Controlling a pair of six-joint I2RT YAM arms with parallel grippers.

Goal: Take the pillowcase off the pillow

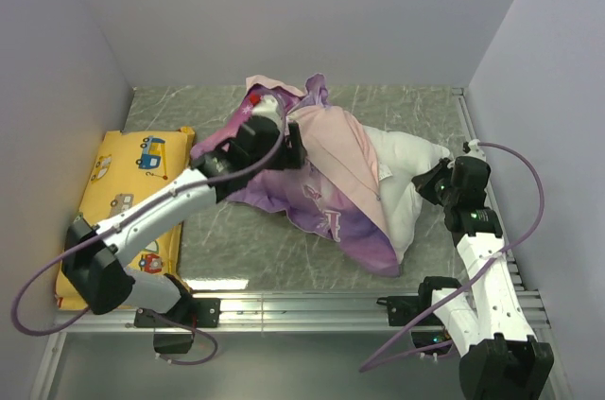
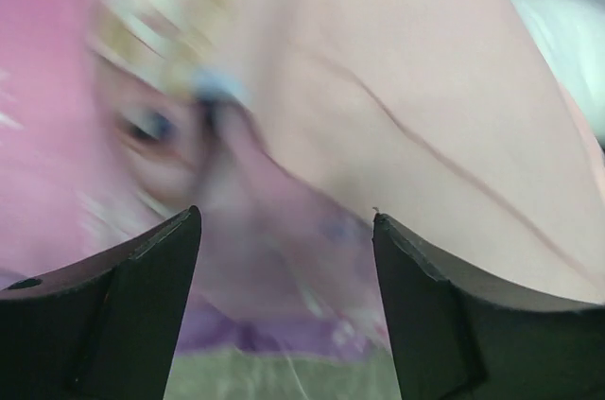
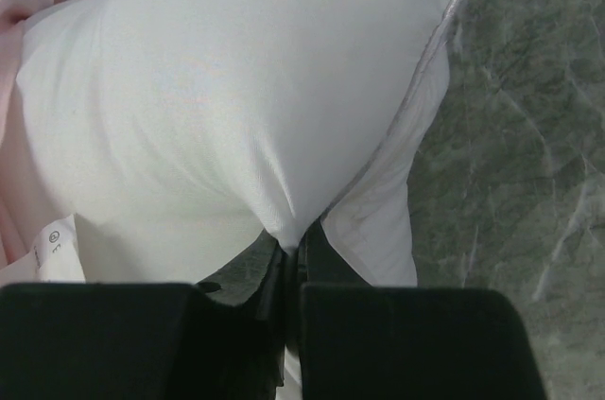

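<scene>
The purple-to-pink pillowcase (image 1: 326, 178) lies bunched in the middle of the table, its pale pink inside turned up, still covering the left part of the white pillow (image 1: 411, 173). The pillow's right end sticks out bare. My left gripper (image 1: 284, 140) hovers over the pillowcase's left part with its jaws open; in the left wrist view the blurred pillowcase (image 2: 284, 135) fills the gap between the fingertips (image 2: 161, 258). My right gripper (image 1: 437, 182) is shut on the pillow's right edge; the right wrist view shows white pillow fabric (image 3: 236, 88) pinched between the closed fingers (image 3: 293, 258).
A yellow vehicle-print cushion (image 1: 118, 197) lies at the left by the wall. Grey walls close in the left, back and right. A metal rail (image 1: 321, 304) runs along the near edge. Bare marbled table (image 1: 236, 249) shows in front of the pillowcase.
</scene>
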